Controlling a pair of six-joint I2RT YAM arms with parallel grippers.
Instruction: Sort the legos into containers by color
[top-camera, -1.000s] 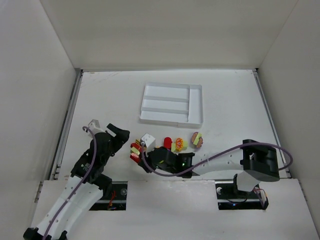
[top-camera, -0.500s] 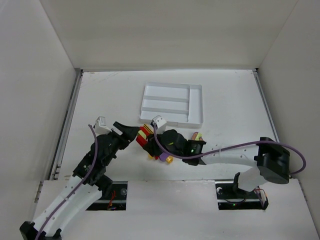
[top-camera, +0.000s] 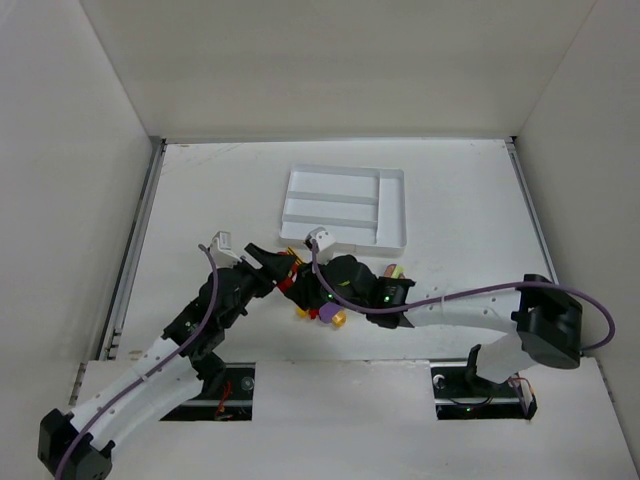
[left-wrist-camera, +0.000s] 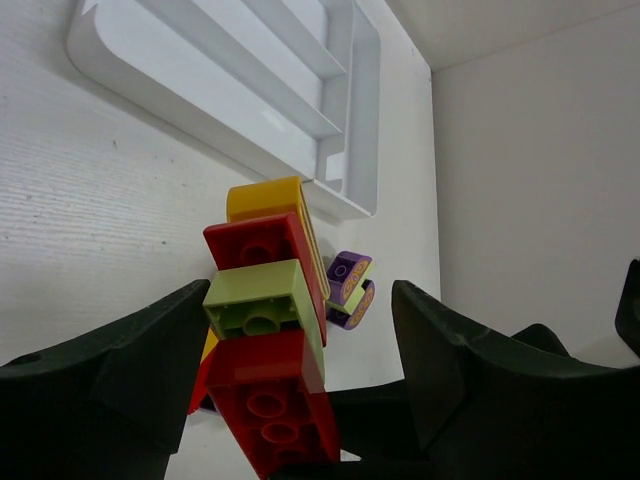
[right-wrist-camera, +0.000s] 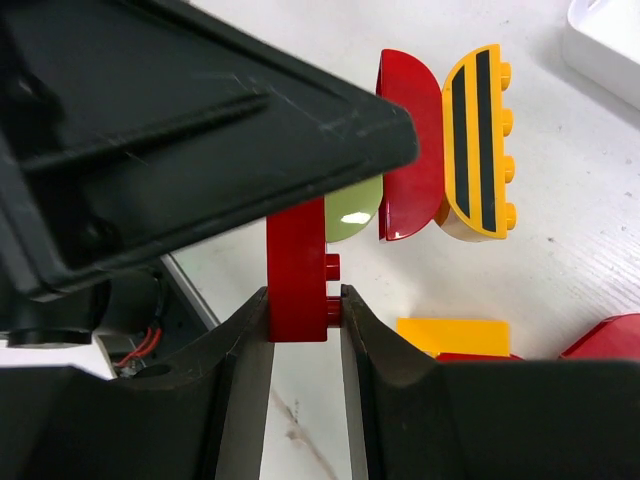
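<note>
holding the bottom red brick (right-wrist-camera: 297, 262) of a joined stack of legos (left-wrist-camera: 268, 300), the right gripper (right-wrist-camera: 305, 298) has its jaws clamped on that brick's two faces. above it the stack carries a lime brick (left-wrist-camera: 258, 302), another red one and an orange-yellow top (left-wrist-camera: 264, 197). the left gripper (left-wrist-camera: 302, 288) has its jaws wide apart on either side of the stack, and whether they touch it cannot be told. the stack sits mid-counter, a little left of centre, just short of the tray (top-camera: 392, 205), which lies toward the far edge. a purple and lime piece (left-wrist-camera: 347, 290) lies to the right. loose legos (top-camera: 322, 312) rest nearer the near edge of the counter (top-camera: 200, 190).
</note>
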